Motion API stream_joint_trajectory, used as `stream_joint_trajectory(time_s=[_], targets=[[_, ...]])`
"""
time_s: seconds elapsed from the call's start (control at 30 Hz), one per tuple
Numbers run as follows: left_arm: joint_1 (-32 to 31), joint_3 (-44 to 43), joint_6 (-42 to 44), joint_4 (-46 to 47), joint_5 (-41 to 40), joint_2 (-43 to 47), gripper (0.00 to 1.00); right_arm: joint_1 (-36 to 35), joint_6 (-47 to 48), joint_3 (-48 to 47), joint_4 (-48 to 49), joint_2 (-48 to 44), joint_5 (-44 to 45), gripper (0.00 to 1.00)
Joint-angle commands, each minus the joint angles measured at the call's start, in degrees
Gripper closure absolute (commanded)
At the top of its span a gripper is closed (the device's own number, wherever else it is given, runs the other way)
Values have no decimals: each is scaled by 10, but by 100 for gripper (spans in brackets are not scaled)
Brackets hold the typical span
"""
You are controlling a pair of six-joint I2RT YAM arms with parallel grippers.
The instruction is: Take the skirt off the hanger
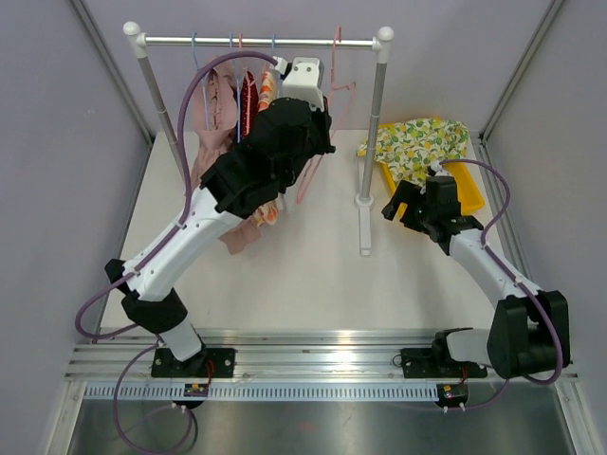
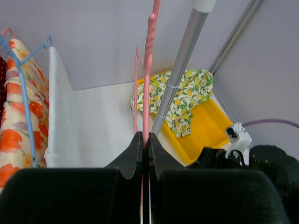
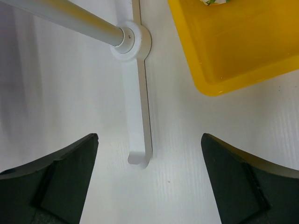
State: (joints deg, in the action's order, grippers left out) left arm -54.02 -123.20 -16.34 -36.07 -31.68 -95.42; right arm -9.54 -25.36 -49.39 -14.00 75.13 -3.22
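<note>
The lemon-print skirt [image 1: 415,144] lies off the hanger, draped over the far end of the yellow bin [image 1: 467,188]. In the left wrist view the skirt [image 2: 187,95] shows behind the rack post. A bare pink hanger [image 2: 148,70] hangs from the rod, and my left gripper [image 2: 145,137] is shut on its thin wire. From above, the pink hanger [image 1: 335,59] sits at the rod's right end. My right gripper [image 3: 148,140] stands wide open over the white table with nothing between its fingers; it hovers just left of the bin [image 3: 233,51].
The clothes rack's rod [image 1: 261,42] carries several other garments [image 1: 228,123], among them an orange floral one [image 2: 18,107] and a white one [image 2: 60,116]. The rack's right post [image 1: 372,133] and its white foot [image 3: 139,116] stand between my two arms.
</note>
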Motion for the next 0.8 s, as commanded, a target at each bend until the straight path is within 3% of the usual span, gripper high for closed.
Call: stream_joint_trajectory(time_s=[0.0,0.2,0.37,0.6,0.67,0.7,0.73,0.77], targets=[[1,-78,17,48,-2,-33,100,-1,-8,22,50,-52,-30,1],[11,-192,34,56,0,-140,100,-6,-38,25,34,-79,-52,1],[47,-141,-18,53,14,-142,100,-14,-42,34,20,-107,-55,0],[43,-72,-48,23,35,-87,100,-16,-37,54,3,-146,-55,0],[35,-66,-48,15,40,-58,90,-17,-39,59,0,-150,-58,1],[32,-59,-42,11,39,-44,75,-18,-41,61,-1,-155,-59,1],[30,-55,-38,7,35,-20,48,-19,-41,62,-2,-159,-60,0],[30,-50,-34,5,30,-5,35,-20,-43,67,-2,-162,-60,1]])
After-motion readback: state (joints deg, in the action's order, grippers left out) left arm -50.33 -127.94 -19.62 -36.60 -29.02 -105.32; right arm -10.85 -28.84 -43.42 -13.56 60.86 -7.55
